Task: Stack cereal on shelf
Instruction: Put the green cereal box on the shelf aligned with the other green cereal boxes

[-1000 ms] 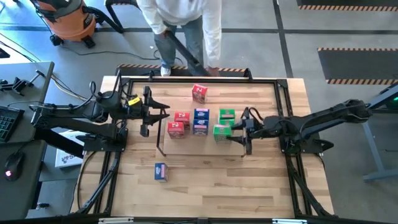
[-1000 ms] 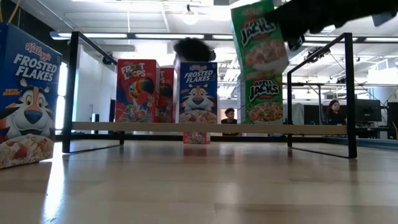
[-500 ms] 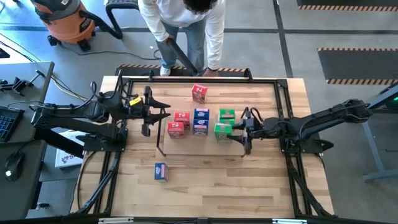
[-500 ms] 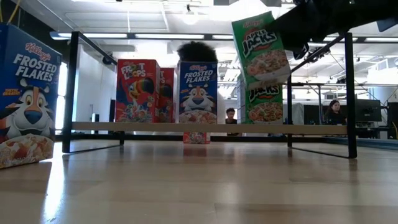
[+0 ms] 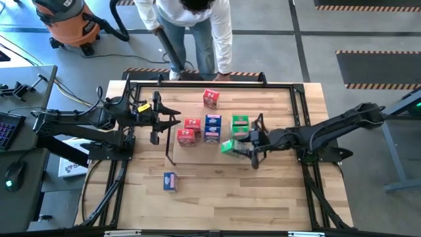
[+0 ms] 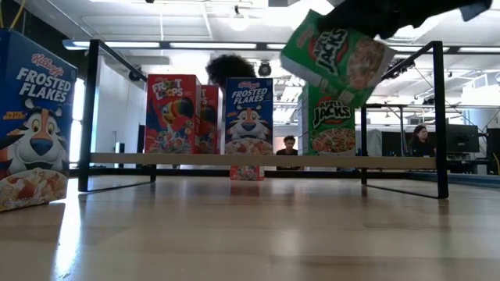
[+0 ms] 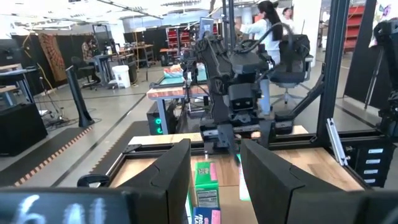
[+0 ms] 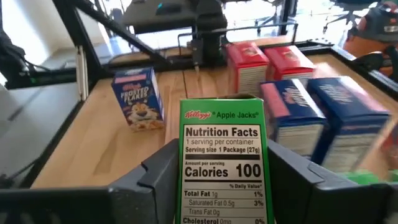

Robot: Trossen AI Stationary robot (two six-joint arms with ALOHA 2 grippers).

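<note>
With the right tool (image 5: pixel 250 146) grasping the tilted green box (image 6: pixel 336 55), level it, apparently above the shelf (image 6: pixel 234 160), before lowering; the left tool (image 5: pixel 172 117) waits, unclenched and empty.

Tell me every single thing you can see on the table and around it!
Red cereal boxes: three, red; two on the shelf toward the left arm, one alone on the table behind it.
Blue cereal boxes: three, blue; two mid-shelf, one on the table in front.
Green cereal boxes: three, green; two on the shelf toward the right arm, one tilted in the air.
Shelf: one, black wire; mid-table.
Table: one, light wood.
Vacuum: one, orange; floor beyond the table.
Person: one, white top; at the far edge.
Left hand: open, empty; beside the shelf's end.
Right hand: holding the tilted green box.
</note>
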